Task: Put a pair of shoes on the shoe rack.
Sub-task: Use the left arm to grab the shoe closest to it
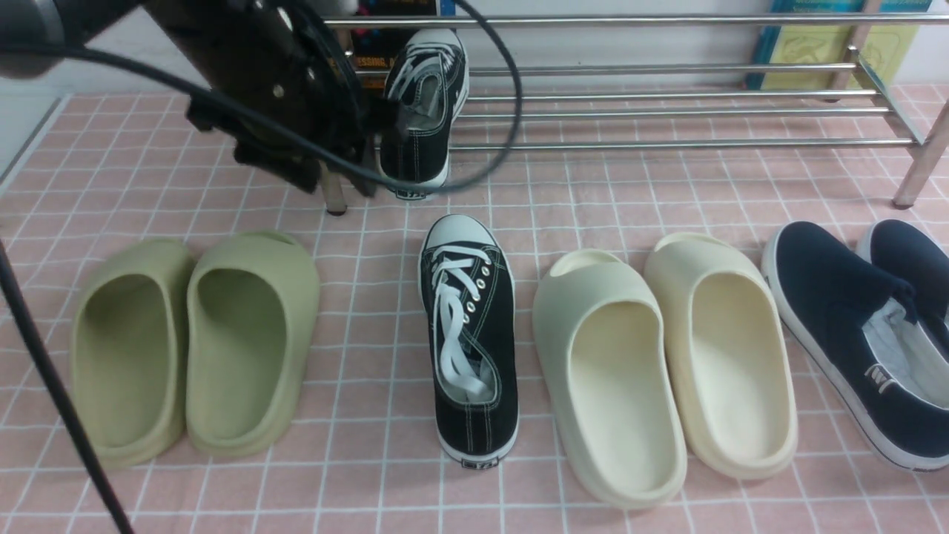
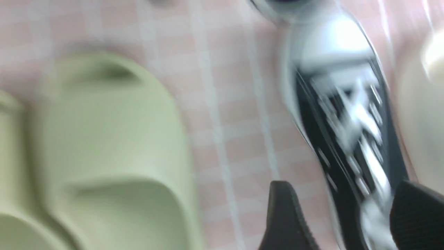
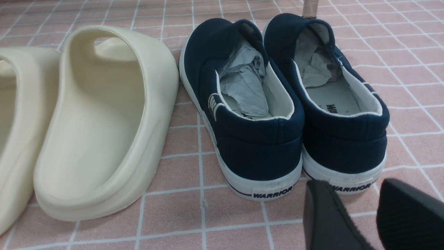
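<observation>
One black lace-up sneaker (image 1: pixel 424 104) lies on the lower bars of the chrome shoe rack (image 1: pixel 667 113), toe to the back and heel hanging over the front bar. Its mate (image 1: pixel 468 341) lies on the pink floor mat in front of the rack, toe towards the rack. My left arm (image 1: pixel 282 89) hangs just left of the racked sneaker. In the blurred left wrist view my left gripper (image 2: pixel 345 194) is open and holds nothing, with the floor sneaker (image 2: pixel 340 104) below it. My right gripper (image 3: pixel 360 208) is open and empty, low behind the navy shoes' heels.
Two green slides (image 1: pixel 193 341) lie left of the floor sneaker and two cream slides (image 1: pixel 667 363) lie right of it. A pair of navy slip-ons (image 1: pixel 860 334) lies at the far right. A black cable (image 1: pixel 44 386) crosses the left foreground. Books stand behind the rack.
</observation>
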